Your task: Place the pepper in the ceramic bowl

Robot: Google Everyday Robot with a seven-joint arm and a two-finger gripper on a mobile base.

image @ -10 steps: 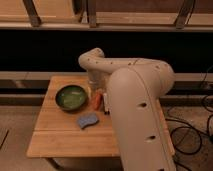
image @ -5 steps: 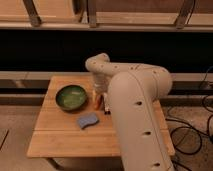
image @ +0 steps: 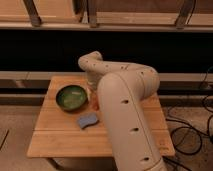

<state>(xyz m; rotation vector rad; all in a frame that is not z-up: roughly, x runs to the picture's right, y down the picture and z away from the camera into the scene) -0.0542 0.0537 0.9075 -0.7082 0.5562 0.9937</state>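
Slim orange-red pepper: at jaws, not placed.
Glossy green ceramic bowl: just beside jaws, without pepper.
Gripper: low by bowl; grip cannot be told.
Left: placing.

robot test lab or workshop. the claw hangs low over a plain wooden bench; to its right, black cables trail across a bare concrete floor; behind and above it runs unfinished timber framing.
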